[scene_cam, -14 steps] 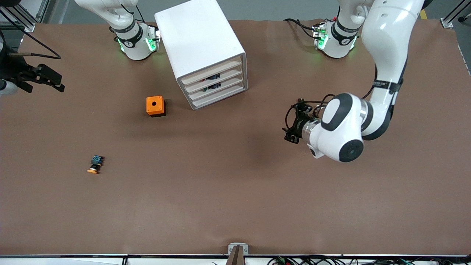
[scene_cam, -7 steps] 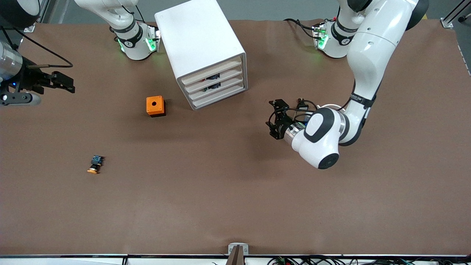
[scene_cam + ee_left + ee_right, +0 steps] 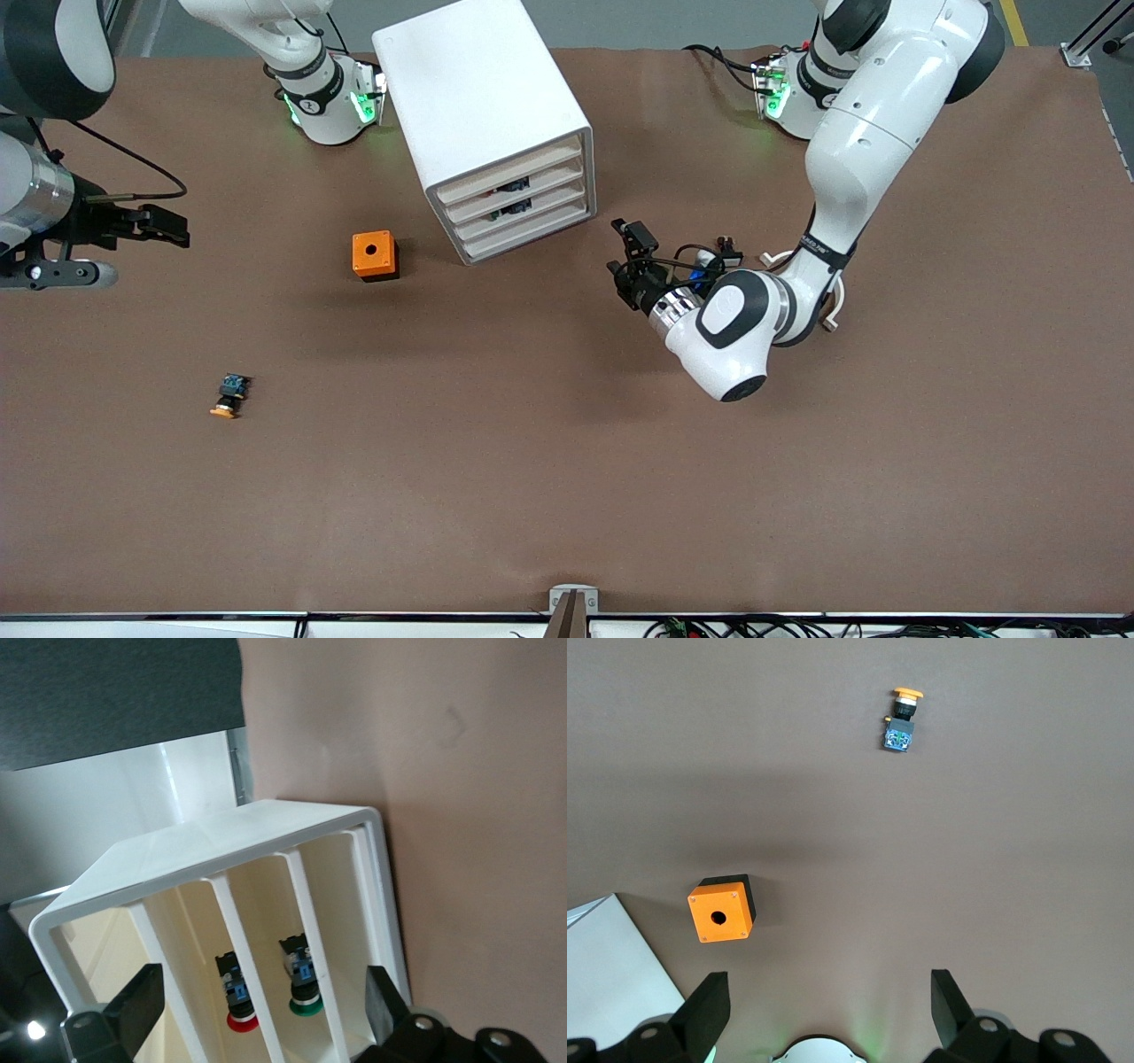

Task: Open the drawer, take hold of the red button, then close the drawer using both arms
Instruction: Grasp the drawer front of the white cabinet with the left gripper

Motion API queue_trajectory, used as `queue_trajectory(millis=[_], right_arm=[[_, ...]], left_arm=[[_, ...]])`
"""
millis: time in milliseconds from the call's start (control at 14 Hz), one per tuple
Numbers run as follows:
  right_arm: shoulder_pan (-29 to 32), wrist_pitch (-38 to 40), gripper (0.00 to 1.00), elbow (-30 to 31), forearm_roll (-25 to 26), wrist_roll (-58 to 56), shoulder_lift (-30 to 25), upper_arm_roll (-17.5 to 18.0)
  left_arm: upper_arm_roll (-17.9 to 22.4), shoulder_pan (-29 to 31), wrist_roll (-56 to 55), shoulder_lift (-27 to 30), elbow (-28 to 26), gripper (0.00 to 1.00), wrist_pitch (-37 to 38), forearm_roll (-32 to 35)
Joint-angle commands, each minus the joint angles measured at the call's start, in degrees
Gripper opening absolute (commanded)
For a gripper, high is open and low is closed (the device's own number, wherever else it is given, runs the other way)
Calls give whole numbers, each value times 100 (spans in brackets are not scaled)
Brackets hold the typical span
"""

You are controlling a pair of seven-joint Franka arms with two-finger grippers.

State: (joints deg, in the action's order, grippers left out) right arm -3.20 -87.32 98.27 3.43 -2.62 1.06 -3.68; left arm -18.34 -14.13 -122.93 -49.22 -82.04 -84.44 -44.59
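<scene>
White against the brown bench (image 3: 567,496), the left arm (image 3: 873,115) bends down from its base and folds back at a rounded elbow, levelling its black left end effector (image 3: 625,252) at the slotted front of the white cabinet (image 3: 483,115), close to it but not touching. Its fingers (image 3: 133,1005) stand wide apart with nothing between them.

The right arm (image 3: 40,106) reaches in from the edge of the front view at its own end of the bench, and much of it is cut off there. The right end effector (image 3: 168,228) hangs above bare bench, well apart from the cabinet, its fingers (image 3: 702,1005) likewise spread wide and empty.

The cabinet's four shallow tiers all sit flush. From the front camera only dark specks show in the two middle ones. The left wrist view looks straight into them: the button (image 3: 237,992), red-capped with a black-and-blue body, lies in one middle tier, the drawer (image 3: 508,193), and a green-capped button (image 3: 299,981) lies in the tier beside it. Dividers hide part of each, and that view cuts off the cabinet's lower front edge.

An orange box (image 3: 375,255) with a round hole stands near the cabinet, toward the right arm's end. An orange-capped button (image 3: 229,395) lies on its side nearer the front camera, well apart from both.
</scene>
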Motion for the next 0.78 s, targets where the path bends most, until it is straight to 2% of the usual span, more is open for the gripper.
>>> queue_trajectory(millis=[0,71,142,214,356,498,712], right_arm=[[-13,57,100,-194,114,-45,104,-1],[-40,57,100,-229,193,-11,157,7],[-57,83,100,-290,481,7,253,16],[-110,127,100,-360,788,16,376,16],[-110,320,100,-449,914,-1,508,16],[-49,304,100,-449,818,-45,552,16],[-22,294,100,-449,186,225,623,-10]], left_arm=[[-38,-168,-371,-166,171,100,103,-260],[-38,-264,-476,-245,171,100,103,-287],[-47,-283,-486,-263,171,100,103,-304],[-47,-352,-486,-281,162,87,112,-383],[-47,-397,-495,-404,153,63,112,-532],[-65,-484,-486,-448,153,60,112,-621],[-65,-625,-495,-474,136,60,182,-823]])
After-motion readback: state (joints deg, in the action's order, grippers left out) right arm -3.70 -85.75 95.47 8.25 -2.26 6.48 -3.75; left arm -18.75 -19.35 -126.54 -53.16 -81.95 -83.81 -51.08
